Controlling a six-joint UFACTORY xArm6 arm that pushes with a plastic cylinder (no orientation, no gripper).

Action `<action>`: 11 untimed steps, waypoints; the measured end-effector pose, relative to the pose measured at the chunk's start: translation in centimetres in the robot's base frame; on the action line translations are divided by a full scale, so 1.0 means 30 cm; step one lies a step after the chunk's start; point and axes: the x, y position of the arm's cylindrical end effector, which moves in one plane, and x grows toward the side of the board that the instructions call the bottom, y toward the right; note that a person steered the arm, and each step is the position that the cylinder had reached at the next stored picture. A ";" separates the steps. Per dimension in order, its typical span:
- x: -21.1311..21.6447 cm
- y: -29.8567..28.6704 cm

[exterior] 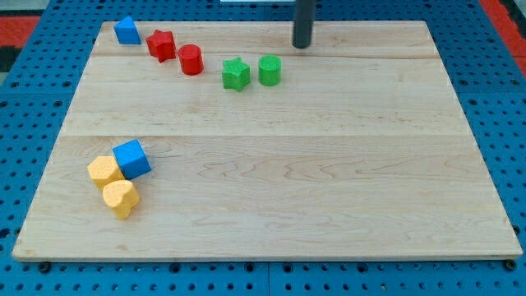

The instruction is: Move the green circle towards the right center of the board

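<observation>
Now my tip (pixel 302 45) up-right of green circle (pixel 269 70); green star (pixel 236 74) just left; no pincer.

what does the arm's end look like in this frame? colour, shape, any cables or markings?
Only the rod shows: a straight, dark grey to black cylinder entering from the view's top edge, plain and smooth, ending in a blunt, flat-looking end, my tip. No cables, labels or markings are visible on it. The rest of the arm is out of frame.

green star (pixel 236 74), red cylinder (pixel 191 60), blue cube (pixel 131 159)
</observation>
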 end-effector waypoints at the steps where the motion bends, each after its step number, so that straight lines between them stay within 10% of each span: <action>1: -0.048 -0.086; 5: 0.137 -0.286; 11: 0.306 0.031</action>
